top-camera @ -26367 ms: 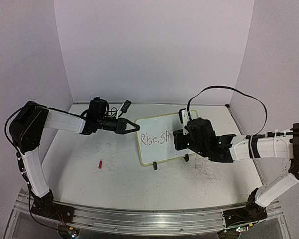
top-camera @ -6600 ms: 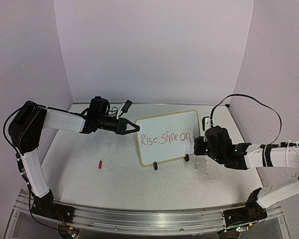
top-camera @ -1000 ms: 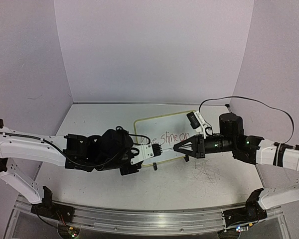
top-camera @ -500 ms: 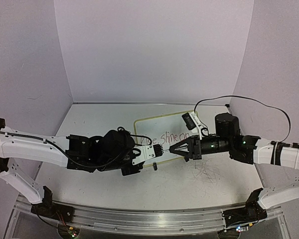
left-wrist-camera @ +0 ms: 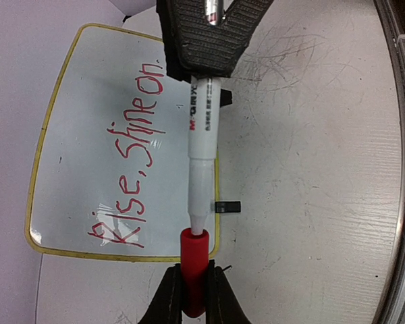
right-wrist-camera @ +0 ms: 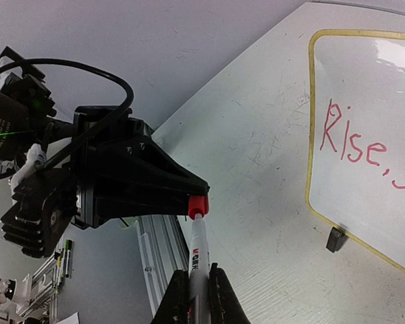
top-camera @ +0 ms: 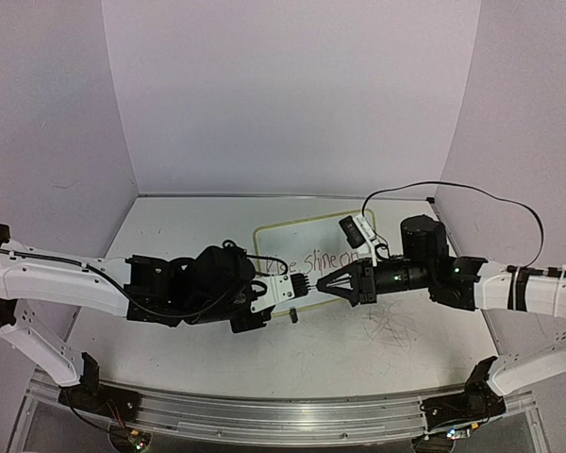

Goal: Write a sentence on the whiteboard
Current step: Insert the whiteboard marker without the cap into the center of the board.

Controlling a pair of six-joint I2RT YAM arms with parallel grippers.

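A wide white table (top-camera: 170,236), marked with faint grey scribbles, fills the floor of a pale lilac enclosure. Two white and black robot arms reach across it from the near edge. The left arm (top-camera: 66,278) and the right arm (top-camera: 538,293) meet nose to nose near the middle of the table.

Just behind where they meet, the whiteboard (top-camera: 302,238) stands on the table's far middle. It is a small white rectangle with rounded corners and a pale yellow rim. From above, the left arm's wrist hides its near left corner. The sentence (left-wrist-camera: 131,155) runs across the board in thin red handwriting and reads "Rise, Shine on".

Between the two arms, a white marker (left-wrist-camera: 204,128) with printed lettering on its barrel lies level above the table. The right gripper (right-wrist-camera: 197,273) is clamped around the barrel. The left gripper (left-wrist-camera: 194,270) is pinched tight on a red cap (left-wrist-camera: 193,270). The marker's narrow writing end sits in the mouth of the cap. A stretch of the pale neck shows outside it, so the cap looks only partly pushed on, though this is hard to judge.

A small black foot (left-wrist-camera: 227,206) sticks out from the board's near edge.
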